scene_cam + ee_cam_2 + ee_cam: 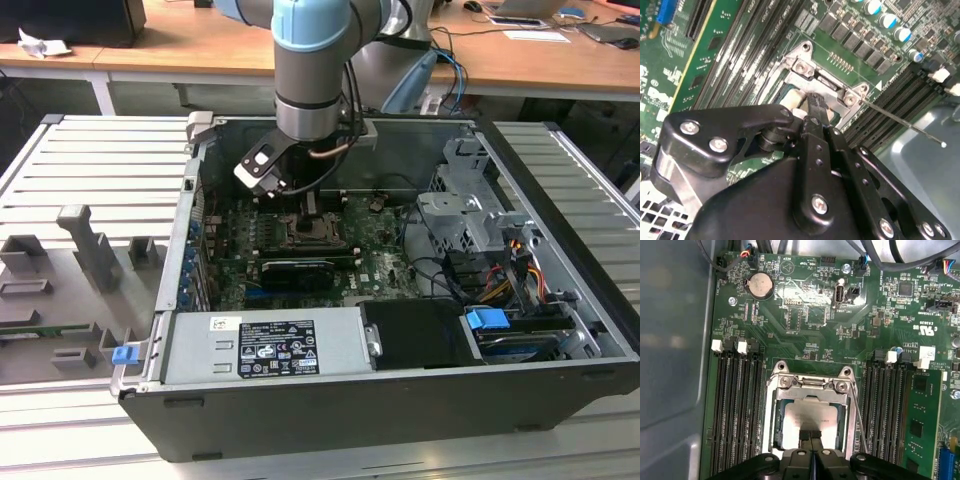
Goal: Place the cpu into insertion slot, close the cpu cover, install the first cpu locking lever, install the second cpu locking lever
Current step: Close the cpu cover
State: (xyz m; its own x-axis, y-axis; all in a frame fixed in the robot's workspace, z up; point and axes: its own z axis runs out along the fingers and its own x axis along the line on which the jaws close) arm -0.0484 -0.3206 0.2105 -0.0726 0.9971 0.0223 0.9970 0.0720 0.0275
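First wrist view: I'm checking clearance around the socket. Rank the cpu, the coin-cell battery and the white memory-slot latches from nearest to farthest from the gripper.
1. cpu, directly under the gripper.
2. white memory-slot latches, at the slot ends flanking the cpu.
3. coin-cell battery, past the latches.

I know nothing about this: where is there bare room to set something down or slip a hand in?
Bare ribbed table lies beyond the grey fixture tray at the exterior view's left, and again past the computer case at its right. Inside the case is crowded: the arm hangs over the cpu, with cables and drive cage beside.
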